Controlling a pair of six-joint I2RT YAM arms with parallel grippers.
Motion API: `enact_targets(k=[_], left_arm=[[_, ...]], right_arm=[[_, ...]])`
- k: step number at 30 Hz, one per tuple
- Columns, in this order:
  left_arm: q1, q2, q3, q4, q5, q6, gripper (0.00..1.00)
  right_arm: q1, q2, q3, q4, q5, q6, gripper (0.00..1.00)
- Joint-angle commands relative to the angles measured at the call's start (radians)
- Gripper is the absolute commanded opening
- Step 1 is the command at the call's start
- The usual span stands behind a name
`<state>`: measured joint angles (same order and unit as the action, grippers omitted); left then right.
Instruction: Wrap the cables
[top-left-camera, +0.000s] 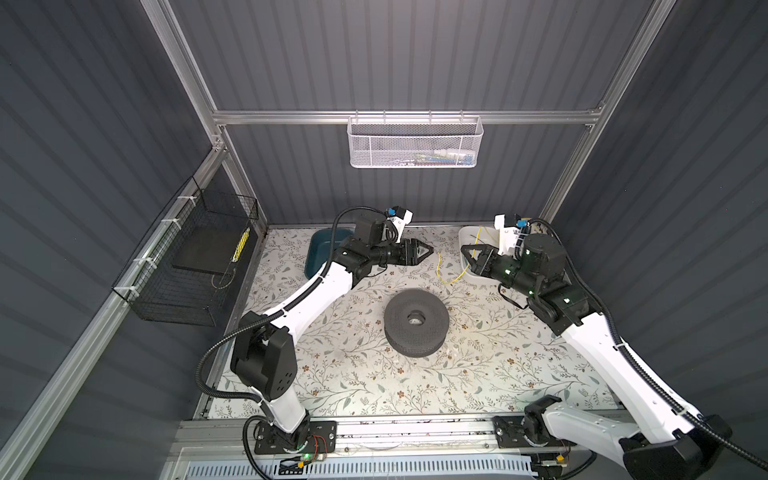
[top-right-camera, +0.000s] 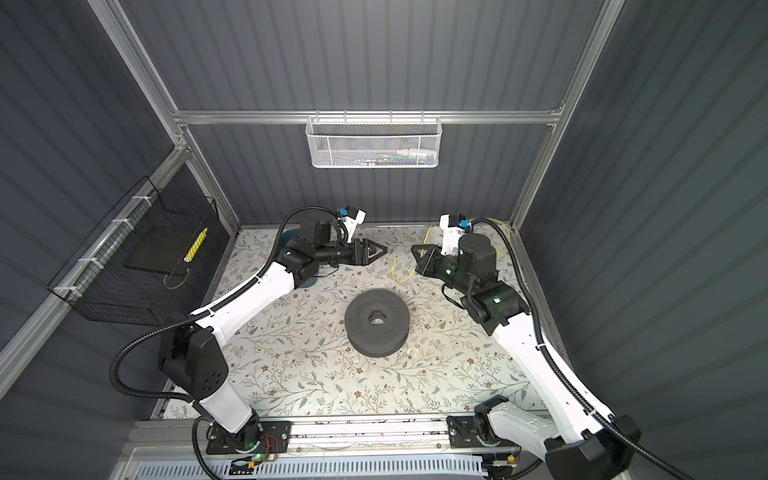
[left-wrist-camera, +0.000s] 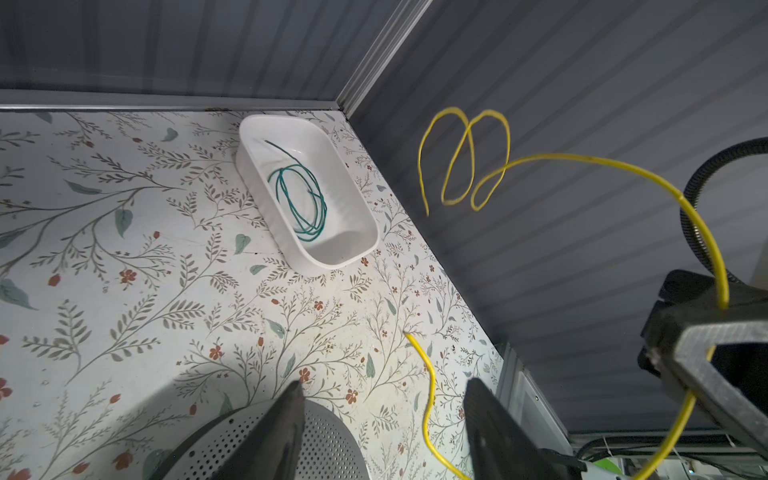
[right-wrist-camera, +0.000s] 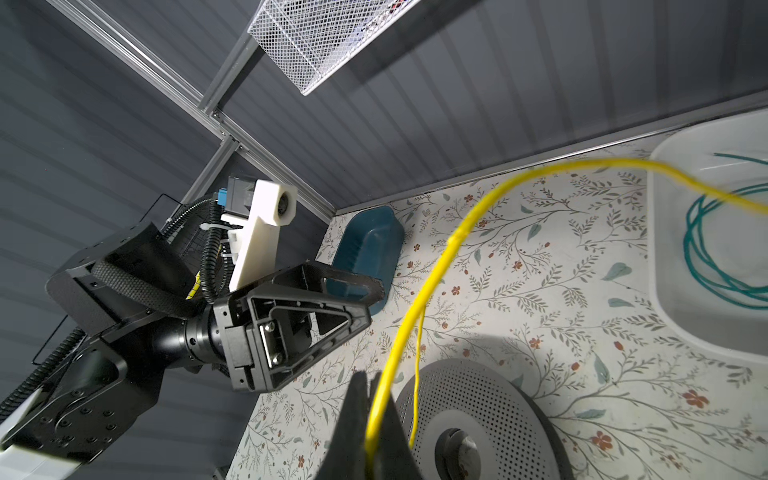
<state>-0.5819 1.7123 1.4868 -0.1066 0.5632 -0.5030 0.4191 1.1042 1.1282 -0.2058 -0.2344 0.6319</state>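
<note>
1. The yellow cable is pinched in the right tool, whose fingers are clenched flat on it in the right wrist view.
2. From that grip one stretch of the yellow cable rises and curls into loose loops in the air before the right wall. The other stretch droops between the two tools in both top views. Its free end is in the air, well above the floral counter.
3. The left tool is released: its fingers stand apart and grasp nothing. It points toward the right tool, near it but not touching. In the left wrist view the drooping stretch shows between the left fingers, with no clear contact.
4. The green cable lies coiled inside the white tray, which sits in the back right corner of the counter, just behind the right tool.
5. A perforated grey reel lies flat mid-counter, in front of both tools and apart from both cables.
6. A dark blue tray sits at the back left, partly hidden by the left arm in both top views.
</note>
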Motion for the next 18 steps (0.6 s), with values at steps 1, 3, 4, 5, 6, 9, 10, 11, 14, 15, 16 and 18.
enact_targets(k=[1, 3, 4, 5, 6, 9, 10, 11, 14, 15, 16, 18], left_arm=[[-0.024, 0.024, 0.037, 0.056, 0.075, -0.053, 0.54], [-0.036, 0.037, 0.044, 0.053, 0.079, -0.05, 0.51], [-0.04, 0.041, 0.044, 0.051, 0.075, -0.046, 0.51], [-0.043, 0.045, 0.044, 0.045, 0.066, -0.041, 0.5], [-0.047, 0.05, 0.046, 0.041, 0.064, -0.037, 0.48], [-0.053, 0.069, 0.048, 0.036, 0.063, -0.035, 0.43], [-0.053, 0.073, 0.049, 0.035, 0.057, -0.033, 0.37], [-0.053, 0.073, 0.045, 0.04, 0.043, -0.034, 0.31], [-0.053, 0.07, 0.03, 0.058, 0.004, -0.044, 0.16], [-0.053, 0.067, 0.023, 0.068, -0.013, -0.05, 0.09], [-0.052, 0.066, 0.015, 0.081, -0.03, -0.062, 0.06], [-0.052, 0.063, 0.003, 0.099, -0.054, -0.073, 0.0]], right_arm=[[0.018, 0.009, -0.007, 0.02, 0.033, -0.043, 0.0], [0.022, 0.009, -0.005, 0.021, 0.036, -0.046, 0.0], [0.025, 0.009, -0.003, 0.022, 0.038, -0.046, 0.0], [0.027, 0.036, -0.002, 0.024, 0.038, -0.047, 0.0], [0.029, 0.039, -0.002, 0.025, 0.038, -0.047, 0.0], [0.033, 0.044, -0.001, 0.026, 0.04, -0.046, 0.0], [0.035, 0.044, -0.002, 0.025, 0.039, -0.047, 0.0], [0.037, 0.044, -0.002, 0.027, 0.039, -0.046, 0.0], [0.042, 0.044, -0.006, 0.028, 0.042, -0.047, 0.0], [0.044, 0.043, -0.009, 0.03, 0.044, -0.046, 0.0], [0.046, 0.04, -0.011, 0.031, 0.047, -0.046, 0.0], [0.046, 0.037, -0.018, 0.034, 0.054, -0.045, 0.0]])
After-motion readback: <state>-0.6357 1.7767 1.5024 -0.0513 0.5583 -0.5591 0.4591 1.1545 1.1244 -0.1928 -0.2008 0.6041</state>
